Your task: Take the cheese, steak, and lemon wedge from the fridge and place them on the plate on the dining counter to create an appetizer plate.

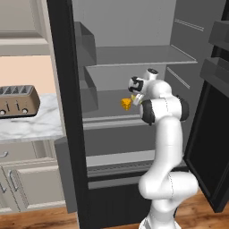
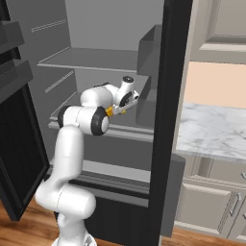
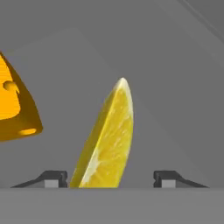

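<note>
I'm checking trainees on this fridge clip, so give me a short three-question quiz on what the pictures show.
1. True or false: the lemon wedge stands between the two fingertips in the hand view.
2. In the hand view, what lies left of the lemon wedge? A) steak B) cheese C) plate
3. In the left base view, what appliance sits on the marble counter beside the fridge?

Key
1. True; the jaws stand apart on either side of it, not yet touching.
2. B
3. A toaster

The gripper is open.
</note>
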### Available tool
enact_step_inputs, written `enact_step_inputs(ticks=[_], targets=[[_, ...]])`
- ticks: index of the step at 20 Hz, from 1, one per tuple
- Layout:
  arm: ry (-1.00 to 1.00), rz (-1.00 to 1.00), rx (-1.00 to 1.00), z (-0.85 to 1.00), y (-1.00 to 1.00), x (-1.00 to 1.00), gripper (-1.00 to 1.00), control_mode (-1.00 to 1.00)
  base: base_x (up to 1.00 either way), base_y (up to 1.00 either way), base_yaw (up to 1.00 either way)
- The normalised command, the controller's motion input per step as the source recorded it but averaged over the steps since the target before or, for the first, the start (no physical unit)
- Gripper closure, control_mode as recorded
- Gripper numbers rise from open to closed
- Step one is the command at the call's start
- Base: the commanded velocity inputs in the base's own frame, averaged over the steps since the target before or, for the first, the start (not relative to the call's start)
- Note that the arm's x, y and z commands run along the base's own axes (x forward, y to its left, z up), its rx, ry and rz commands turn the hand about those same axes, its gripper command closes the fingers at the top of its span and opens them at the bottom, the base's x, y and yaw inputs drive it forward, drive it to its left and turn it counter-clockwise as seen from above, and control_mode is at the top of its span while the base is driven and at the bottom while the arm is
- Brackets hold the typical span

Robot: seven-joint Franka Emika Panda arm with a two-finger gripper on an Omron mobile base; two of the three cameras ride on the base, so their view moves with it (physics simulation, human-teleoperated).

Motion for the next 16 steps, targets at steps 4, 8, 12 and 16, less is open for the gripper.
enact_step_inputs(ticks=[4, 8, 12, 16], targets=[[-0.08, 0.00, -0.03, -0.97, 0.45, -0.67, 1.00, -1.00, 0.00, 0.00, 0.00], [0.00, 0.00, 0.00, -0.73, 0.12, -0.45, 1.00, -1.00, 0.00, 0.00, 0.00], [0.00, 0.00, 0.00, -0.34, 0.00, -0.80, 1.00, -1.00, 0.00, 0.00, 0.00], [-0.03, 0.00, 0.00, -0.01, 0.00, -1.00, 1.00, -1.00, 0.00, 0.00, 0.00]])
